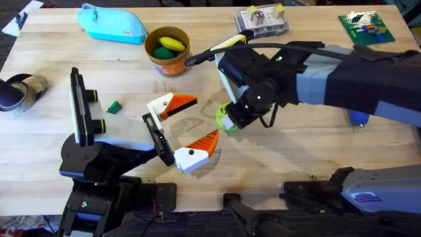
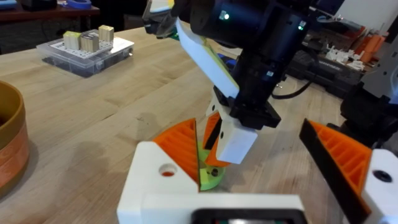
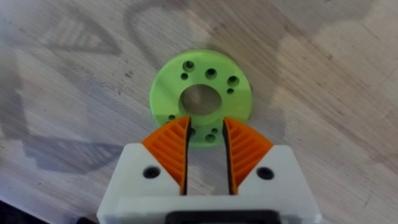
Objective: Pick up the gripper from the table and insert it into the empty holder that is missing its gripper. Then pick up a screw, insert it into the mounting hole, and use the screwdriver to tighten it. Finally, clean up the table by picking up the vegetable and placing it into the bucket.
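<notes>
My left gripper (image 1: 206, 117) stands wide open over the table (image 1: 296, 145), holding nothing. Both its white-and-orange fingers sit in the black holder (image 1: 156, 135). The far one (image 1: 171, 105) is the gripper of the task, and its mounting hole (image 2: 165, 168) looks empty. The near finger (image 1: 195, 150) carries a black dot. My right gripper (image 3: 205, 121) points straight down onto a green holed disc (image 3: 200, 93), jaws a narrow gap apart with nothing visible between them. A small green vegetable (image 1: 115, 106) lies on the table. The bucket (image 1: 168, 51) holds yellow and green pieces. A blue bit of the screwdriver (image 1: 358, 119) peeks from under the right arm.
A light-blue pouch (image 1: 112, 23) lies at the back left beside the bucket. A clear parts box (image 1: 263, 20) and a green board (image 1: 365, 27) sit along the far edge. A tape roll (image 1: 16, 92) rests at the left edge. The right arm spans the middle right.
</notes>
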